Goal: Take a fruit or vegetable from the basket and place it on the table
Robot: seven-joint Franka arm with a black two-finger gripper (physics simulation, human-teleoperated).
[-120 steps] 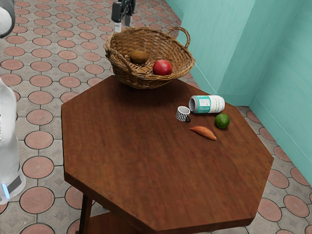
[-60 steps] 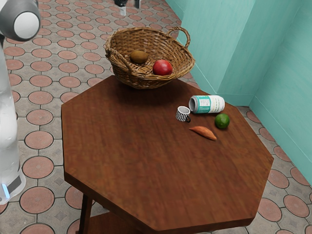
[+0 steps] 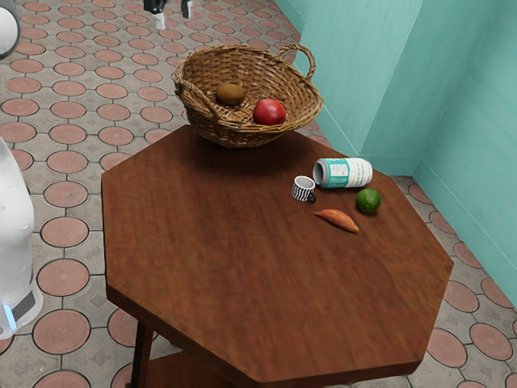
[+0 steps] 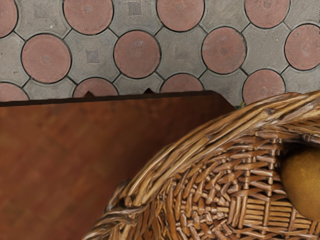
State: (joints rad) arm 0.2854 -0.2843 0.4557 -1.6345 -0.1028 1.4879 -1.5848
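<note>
The claw point(image 3: 174, 16) hangs near the basket point(image 3: 252, 136), fingers point(image 3: 160, 22) apart

Rough woven wicker basket point(image 3: 242, 136)

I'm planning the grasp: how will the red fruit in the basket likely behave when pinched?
The red fruit looks round, so it may roll if gripped off-centre. The curved basket might limit that. Its sheen suggests slightly slippery skin.
</note>
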